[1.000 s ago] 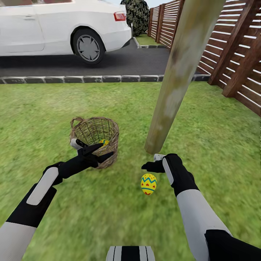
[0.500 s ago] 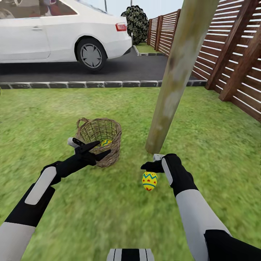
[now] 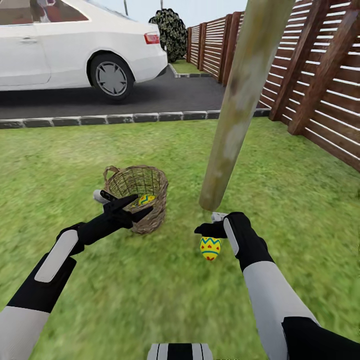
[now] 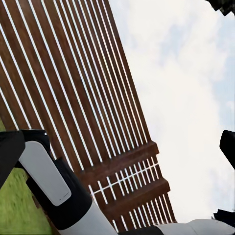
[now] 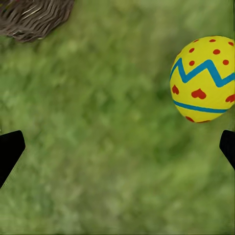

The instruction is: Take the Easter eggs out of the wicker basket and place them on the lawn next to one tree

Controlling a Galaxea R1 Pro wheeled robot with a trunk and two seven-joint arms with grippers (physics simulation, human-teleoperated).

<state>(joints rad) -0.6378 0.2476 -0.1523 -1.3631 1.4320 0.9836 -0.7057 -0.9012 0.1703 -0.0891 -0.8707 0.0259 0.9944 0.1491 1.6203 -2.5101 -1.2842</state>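
One egg [image 3: 210, 248] lies on the lawn [image 3: 300, 210] just beside the tree [image 3: 235, 110], under the right tool [image 3: 214, 223], whose jaws stand apart, emptied, while the left tool [image 3: 120, 204], also apart, hovers at the basket [image 3: 136, 192] rim for the egg inside [image 3: 146, 199].

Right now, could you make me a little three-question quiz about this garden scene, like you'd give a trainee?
1. True or false: an Easter egg lies on the lawn near the tree.
2. Where is another egg visible? A) in the wicker basket B) on the driveway C) under the car
3. Fill in: the right gripper has its fingers ____.

Key: 1 true; 2 A; 3 open
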